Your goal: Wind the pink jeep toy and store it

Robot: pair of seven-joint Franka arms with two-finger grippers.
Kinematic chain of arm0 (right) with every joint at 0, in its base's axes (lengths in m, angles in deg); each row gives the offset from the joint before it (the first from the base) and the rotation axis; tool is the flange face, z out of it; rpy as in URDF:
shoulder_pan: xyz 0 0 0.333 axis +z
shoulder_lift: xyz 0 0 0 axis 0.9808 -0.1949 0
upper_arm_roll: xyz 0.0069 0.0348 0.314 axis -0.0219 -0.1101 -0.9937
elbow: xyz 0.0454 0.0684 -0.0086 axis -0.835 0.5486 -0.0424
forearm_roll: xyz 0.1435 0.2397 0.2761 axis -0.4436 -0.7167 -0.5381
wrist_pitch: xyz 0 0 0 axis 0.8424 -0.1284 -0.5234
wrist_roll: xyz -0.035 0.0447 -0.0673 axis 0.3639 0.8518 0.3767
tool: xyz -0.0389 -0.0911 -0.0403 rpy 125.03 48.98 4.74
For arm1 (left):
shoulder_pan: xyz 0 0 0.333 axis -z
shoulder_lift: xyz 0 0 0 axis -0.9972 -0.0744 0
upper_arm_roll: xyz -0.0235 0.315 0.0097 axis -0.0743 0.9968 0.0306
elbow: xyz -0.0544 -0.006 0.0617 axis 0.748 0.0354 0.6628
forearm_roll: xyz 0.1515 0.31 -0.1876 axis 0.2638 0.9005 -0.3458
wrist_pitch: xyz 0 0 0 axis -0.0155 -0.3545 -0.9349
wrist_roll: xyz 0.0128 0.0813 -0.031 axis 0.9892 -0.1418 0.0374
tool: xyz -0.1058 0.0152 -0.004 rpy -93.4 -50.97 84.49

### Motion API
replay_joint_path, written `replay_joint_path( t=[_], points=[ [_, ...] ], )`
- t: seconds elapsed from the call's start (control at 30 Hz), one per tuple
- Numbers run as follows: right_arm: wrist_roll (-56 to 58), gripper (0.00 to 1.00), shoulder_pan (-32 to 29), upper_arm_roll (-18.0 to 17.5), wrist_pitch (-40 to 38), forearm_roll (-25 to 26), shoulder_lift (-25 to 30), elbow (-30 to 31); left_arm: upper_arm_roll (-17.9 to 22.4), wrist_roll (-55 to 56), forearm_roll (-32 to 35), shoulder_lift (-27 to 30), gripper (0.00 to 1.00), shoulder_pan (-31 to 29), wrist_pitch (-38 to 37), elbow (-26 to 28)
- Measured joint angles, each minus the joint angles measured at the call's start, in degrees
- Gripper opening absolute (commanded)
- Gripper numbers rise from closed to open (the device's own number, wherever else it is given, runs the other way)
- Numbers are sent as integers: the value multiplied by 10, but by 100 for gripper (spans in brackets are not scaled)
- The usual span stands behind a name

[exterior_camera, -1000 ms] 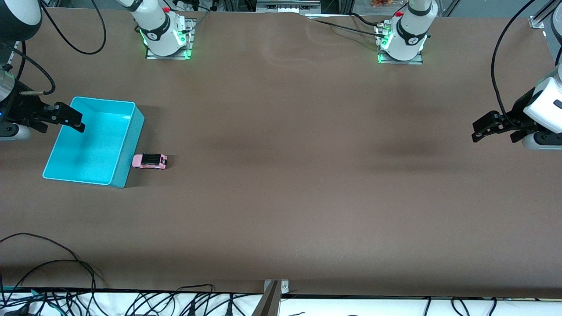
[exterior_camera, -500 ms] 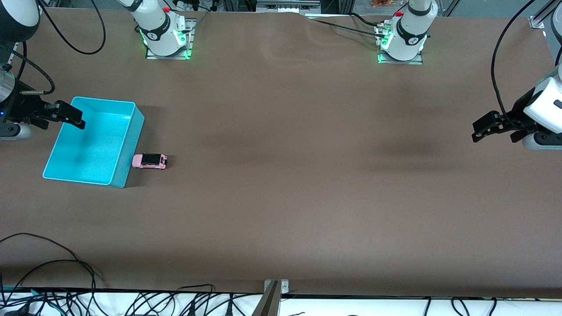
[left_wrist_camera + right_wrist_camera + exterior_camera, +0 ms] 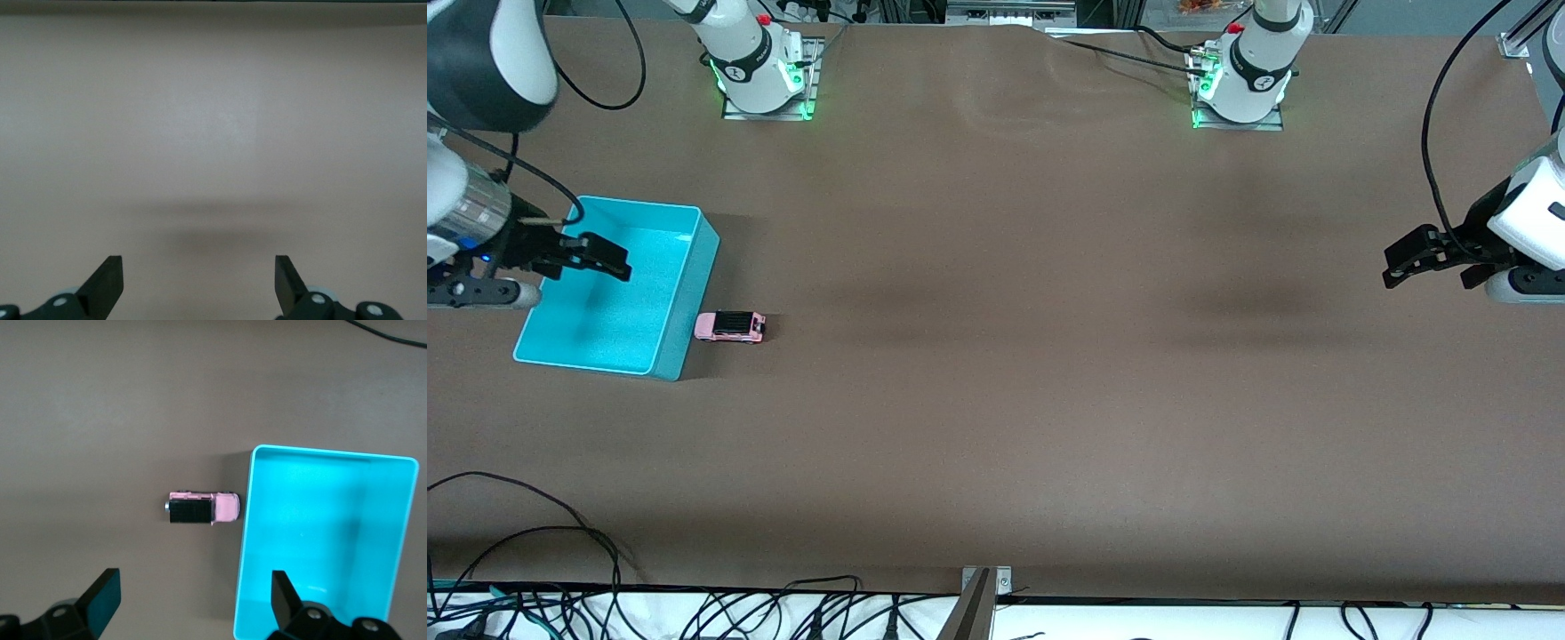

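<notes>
The pink jeep toy (image 3: 730,326) is tiny and light pink with a black roof. It stands on the brown table close beside the turquoise bin (image 3: 685,293), on the bin's side toward the left arm's end. In the right wrist view the jeep (image 3: 200,510) shows a small gap to the bin (image 3: 248,547). My right gripper (image 3: 605,256) hangs open and empty high above the jeep's side of the bin; the right wrist view shows my right gripper (image 3: 193,593) with its jaws wide apart. My left gripper (image 3: 1398,264) waits open and empty over bare table at the left arm's end; in the left wrist view my left gripper (image 3: 197,270) is over bare table.
The bin holds nothing that I can see. Both arm bases (image 3: 758,76) (image 3: 1240,84) stand along the table's edge farthest from the front camera. Cables (image 3: 534,533) lie at the edge nearest the front camera.
My right gripper has moved down, hardly sideways. The jeep, the bin and the left arm have not moved.
</notes>
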Motion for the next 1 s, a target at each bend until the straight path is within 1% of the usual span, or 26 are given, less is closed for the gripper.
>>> replay_joint_path(
  t=[0.27, 0.57, 0.7, 0.9, 1.0],
  points=[
    [-4, 100, 6, -4, 99, 0, 3, 94, 0, 0, 0, 0, 100, 0, 0, 0],
    [-8, 100, 37, -6, 229, 0, 10, 218, 0, 0, 0, 0, 100, 0, 0, 0],
    [-8, 100, 38, -6, 268, 0, 12, 253, 0, 0, 0, 0, 100, 0, 0, 0],
    [-8, 100, 38, -5, 293, 0, 13, 289, 0, 0, 0, 0, 100, 0, 0, 0],
    [-22, 100, 37, -4, 325, 0, 13, 313, 0, 0, 0, 0, 100, 0, 0, 0]
  ],
)
